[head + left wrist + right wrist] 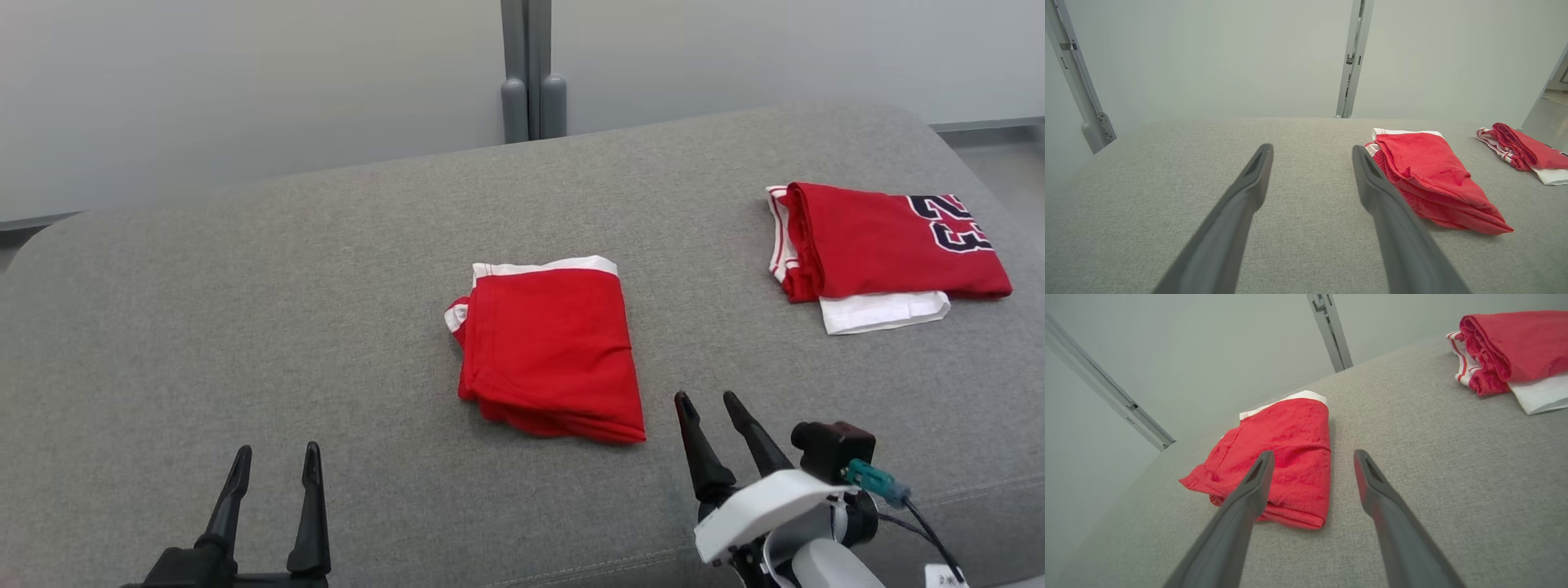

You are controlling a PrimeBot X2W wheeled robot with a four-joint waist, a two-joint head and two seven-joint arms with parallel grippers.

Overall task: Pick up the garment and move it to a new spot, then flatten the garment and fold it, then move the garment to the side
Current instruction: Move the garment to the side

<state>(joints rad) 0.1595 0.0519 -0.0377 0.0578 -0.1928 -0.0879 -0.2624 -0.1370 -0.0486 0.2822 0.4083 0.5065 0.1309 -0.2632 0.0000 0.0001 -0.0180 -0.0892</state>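
A folded red garment (551, 347) with a white band along its far edge lies in the middle of the grey cushioned surface (286, 310); it also shows in the left wrist view (1433, 179) and the right wrist view (1286, 457). My right gripper (707, 401) stands open just right of the garment's near right corner, with nothing between its fingers. My left gripper (276, 453) is open at the lower left, well away from the garment and also holding nothing. In the right wrist view the open fingers (1257, 486) point past the garment's near right edge.
A second folded red garment (886, 245) with a dark number and white trim lies at the far right of the surface, also in the right wrist view (1515, 347). A pale wall with a grey post (531, 73) stands behind. The surface's front edge runs near my right arm.
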